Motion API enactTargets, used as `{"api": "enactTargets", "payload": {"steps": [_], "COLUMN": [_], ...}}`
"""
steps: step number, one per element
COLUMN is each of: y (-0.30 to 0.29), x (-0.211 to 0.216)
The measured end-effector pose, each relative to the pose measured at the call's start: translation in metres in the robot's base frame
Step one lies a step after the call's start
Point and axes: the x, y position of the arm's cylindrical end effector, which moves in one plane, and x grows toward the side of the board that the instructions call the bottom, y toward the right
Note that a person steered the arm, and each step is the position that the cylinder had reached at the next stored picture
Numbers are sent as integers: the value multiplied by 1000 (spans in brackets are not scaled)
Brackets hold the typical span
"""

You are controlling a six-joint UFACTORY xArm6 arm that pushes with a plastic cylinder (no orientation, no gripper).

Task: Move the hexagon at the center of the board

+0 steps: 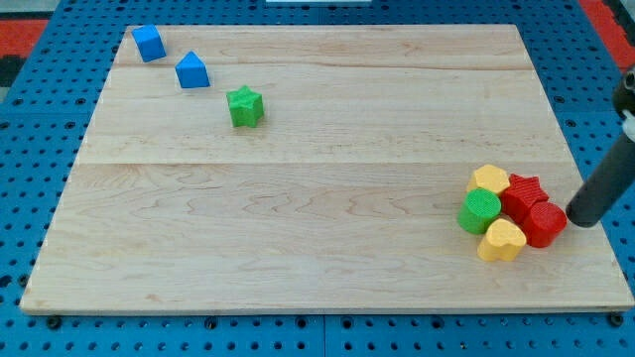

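A yellow hexagon [491, 179] lies at the top left of a tight cluster near the board's right edge. With it are a red star [524, 191], a red rounded block [543, 224], a green cylinder [480, 210] and a yellow heart [502, 240]. My rod comes in from the view's right, and my tip [579, 221] sits just right of the red rounded block, touching it or nearly so. The red blocks lie between my tip and the hexagon.
A blue cube [149, 43], a blue house-shaped block [191, 70] and a green star [244, 106] lie in a diagonal line at the board's top left. The wooden board [317, 228] rests on a blue pegboard.
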Motion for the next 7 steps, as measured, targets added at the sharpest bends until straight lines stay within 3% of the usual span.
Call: {"api": "enactTargets", "payload": {"steps": [1, 2, 4, 7], "y": [0, 0, -23, -49], "x": [4, -38, 2, 12]}}
